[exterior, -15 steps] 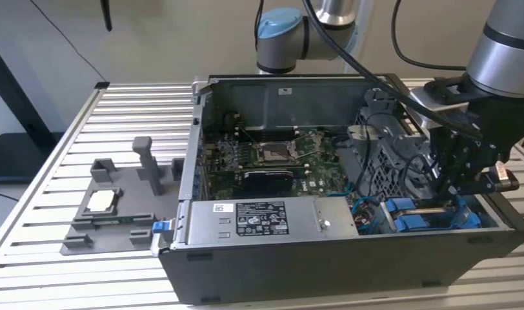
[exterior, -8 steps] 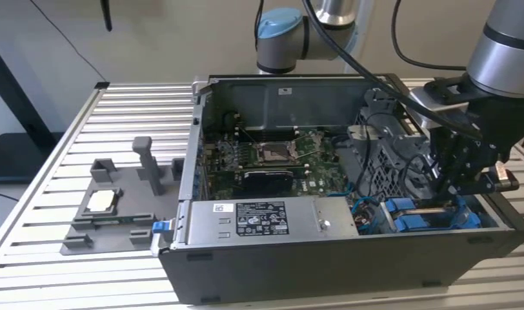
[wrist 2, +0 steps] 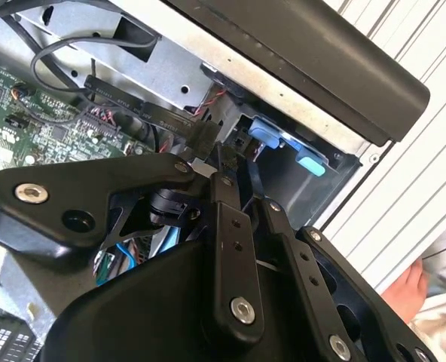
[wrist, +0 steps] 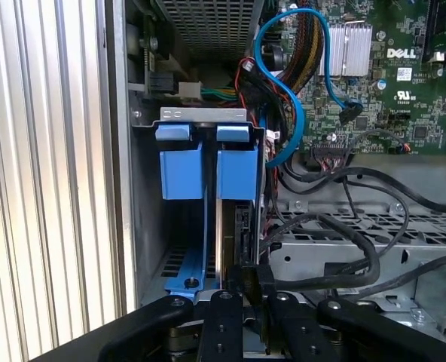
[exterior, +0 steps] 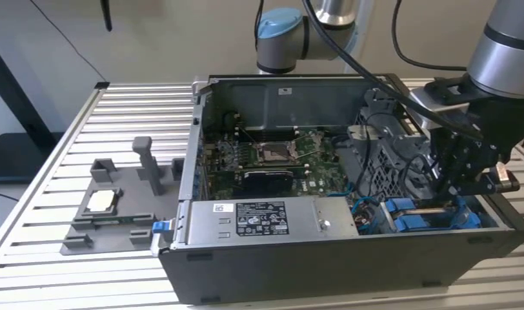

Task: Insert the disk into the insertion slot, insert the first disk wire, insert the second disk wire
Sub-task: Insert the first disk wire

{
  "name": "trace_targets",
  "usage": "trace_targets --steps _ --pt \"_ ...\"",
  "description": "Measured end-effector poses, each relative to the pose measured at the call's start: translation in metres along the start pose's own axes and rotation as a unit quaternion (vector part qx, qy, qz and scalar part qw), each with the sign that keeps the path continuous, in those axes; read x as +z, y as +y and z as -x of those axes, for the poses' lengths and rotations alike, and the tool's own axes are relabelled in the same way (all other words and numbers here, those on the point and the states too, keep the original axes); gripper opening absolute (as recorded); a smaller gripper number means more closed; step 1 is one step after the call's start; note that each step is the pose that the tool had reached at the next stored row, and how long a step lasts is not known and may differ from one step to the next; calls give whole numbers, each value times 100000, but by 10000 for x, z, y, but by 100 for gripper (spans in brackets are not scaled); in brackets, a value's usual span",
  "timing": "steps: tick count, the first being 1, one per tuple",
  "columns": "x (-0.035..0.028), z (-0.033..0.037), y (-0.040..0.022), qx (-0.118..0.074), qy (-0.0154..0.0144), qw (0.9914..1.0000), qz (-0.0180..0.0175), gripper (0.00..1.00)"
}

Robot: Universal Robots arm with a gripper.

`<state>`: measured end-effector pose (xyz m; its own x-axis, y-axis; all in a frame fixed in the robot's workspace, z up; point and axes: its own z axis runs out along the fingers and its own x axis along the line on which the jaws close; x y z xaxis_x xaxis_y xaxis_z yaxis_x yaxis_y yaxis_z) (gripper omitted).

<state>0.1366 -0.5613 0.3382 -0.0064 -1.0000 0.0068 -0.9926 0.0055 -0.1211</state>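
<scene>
The disk (wrist: 242, 226) sits edge-on in its blue carrier (wrist: 236, 170) inside the insertion slot (wrist: 144, 226), a grey metal bay at the case's front corner. A second blue carrier (wrist: 181, 166) stands beside it. My gripper (wrist: 251, 296) is at the disk's rear edge, shut on a black wire connector (wrist: 250, 277) whose black cable (wrist: 343, 226) trails off over the perforated cage. In the exterior view the gripper (exterior: 447, 192) reaches down into the case just above the blue carriers (exterior: 426, 218). The second wrist view shows the gripper (wrist 2: 221, 162) next to a black connector (wrist 2: 203, 136).
The open computer case (exterior: 331, 258) lies on a slatted metal table (exterior: 141, 110). Inside are the motherboard (exterior: 279, 155), a labelled power-supply box (exterior: 262, 219) and a blue cable (wrist: 291, 113). A grey fixture (exterior: 115, 206) stands on the exterior view's left. A person's hand (wrist 2: 411, 290) is beside the case.
</scene>
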Motion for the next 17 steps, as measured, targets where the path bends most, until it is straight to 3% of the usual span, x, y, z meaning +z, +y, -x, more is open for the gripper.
trace_targets --steps 13,17 --pt "-2 0 -2 63 -549 99998 -59 19" --pt "0 -5 -1 56 -583 99998 -123 19"
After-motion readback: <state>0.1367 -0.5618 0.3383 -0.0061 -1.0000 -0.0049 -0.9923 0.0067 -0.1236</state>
